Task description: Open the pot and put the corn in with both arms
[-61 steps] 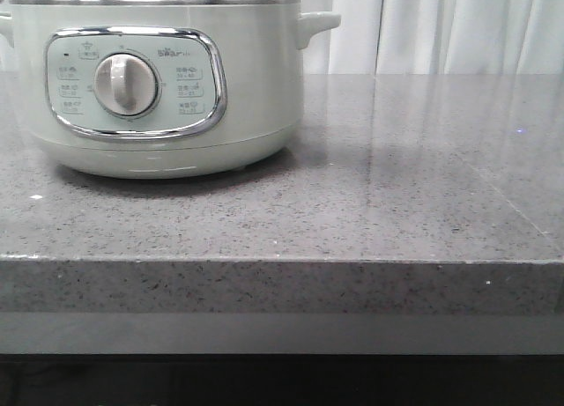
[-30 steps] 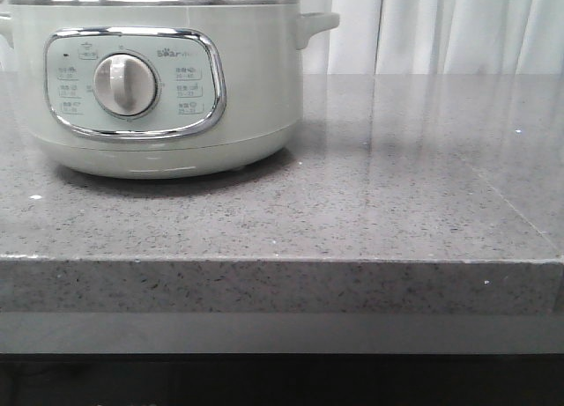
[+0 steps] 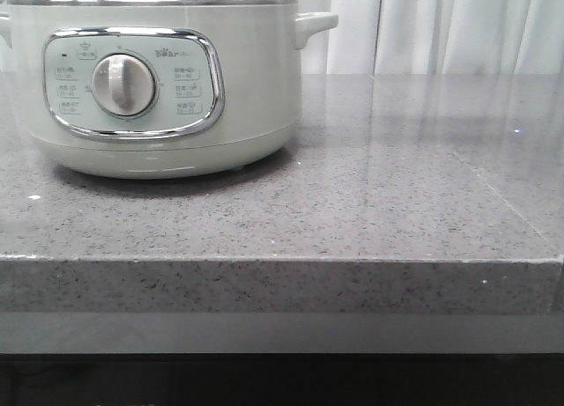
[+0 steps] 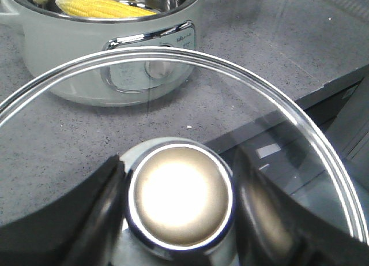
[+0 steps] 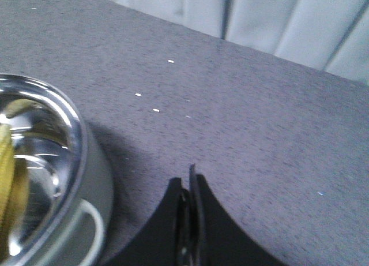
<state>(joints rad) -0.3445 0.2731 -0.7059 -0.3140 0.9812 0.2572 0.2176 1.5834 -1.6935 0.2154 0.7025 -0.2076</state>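
On the left of the grey stone desk (image 3: 370, 203) stands one pale grey-green electric pot (image 3: 159, 98), open, with one yellow corn cob (image 4: 104, 7) lying inside its steel bowl. The left end effector (image 4: 180, 202) grips the chrome knob (image 4: 180, 195) of the single glass lid (image 4: 300, 145), its fingers (image 4: 98, 208) pressed to either side, holding it up and away from the pot. The right end effector (image 5: 190, 220) is moving up and away to the right of the pot, empty, fingers pressed together. The placing looks done; any remaining move would likely be setting the lid down or back, which calls for a level, centred descent.
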